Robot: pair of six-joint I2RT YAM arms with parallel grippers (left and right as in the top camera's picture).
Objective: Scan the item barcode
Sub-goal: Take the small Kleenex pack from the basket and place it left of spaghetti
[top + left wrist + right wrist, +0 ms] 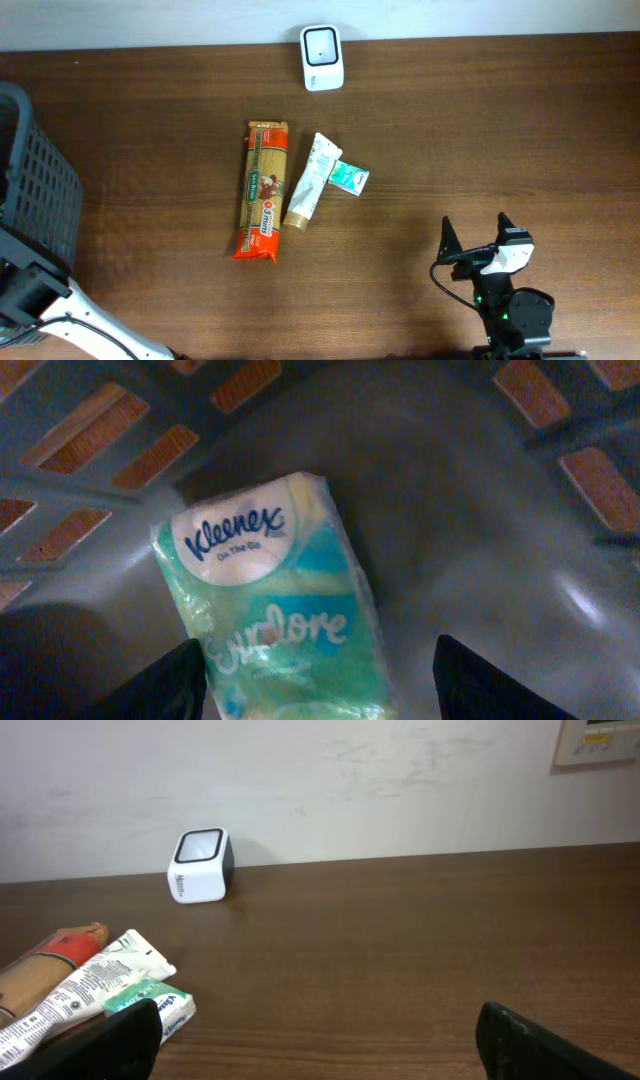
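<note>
Inside the basket (pixel 430 490), the left claw (pixel 316 650) is standing spread around a Kleenex pack (pixel 262 575), which is lying on the basket floor; one finger is staying clear of it. The right claw (pixel 476 226) is hanging wide open over the surface (pixel 500 130). Further out, the white scanner (pixel 322 57) is sitting at the far edge, well apart from the basket.

Dark wooden table (pixel 150 120), pale wall (pixel 400 780)
</note>
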